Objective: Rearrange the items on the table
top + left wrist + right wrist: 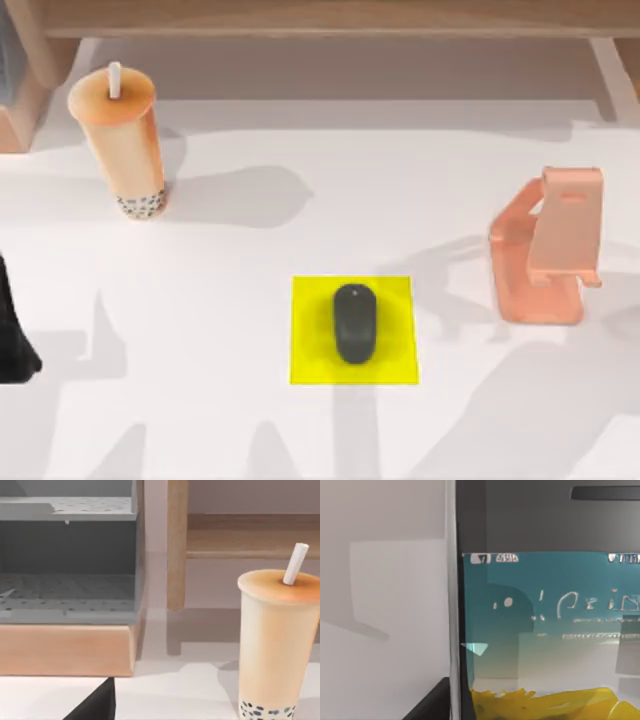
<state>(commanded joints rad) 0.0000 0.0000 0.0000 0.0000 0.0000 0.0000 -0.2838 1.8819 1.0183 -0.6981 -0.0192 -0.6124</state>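
Right gripper [431, 706] shows as a dark wedge just beside the smartphone [545, 630], which stands very close before its wrist camera. Whether it is clasping the phone or merely next to it I cannot tell. The phone is a flat black slab with a glossy lit screen, teal above and yellow below, and a straight, thin edge.

Nearest on the white table [200, 300] lies the yellow pad [310, 365], a thin, matte square. The mouse [354, 322], a smooth black oval, rests on it, roughly centred. It looks already placed.

To the right stands the salmon-pink phone stand [545, 250], rigid, with a tilted back plate and nothing on it. I judge the phone step to be in hand. The next move calls for bringing the phone over the stand and leaning it against that plate, screen outward (a slippery slab, so square alignment matters).

At the table's left edge sits the left arm [14, 330], idle. Its gripper's state cannot be told either.

Farther back on the left stands the bubble-tea cup [125, 140], upright, tall and tapered. It is orange with dark pearls at its base and has a white straw [115, 78]. Beyond it runs the wooden shelf [320, 15].
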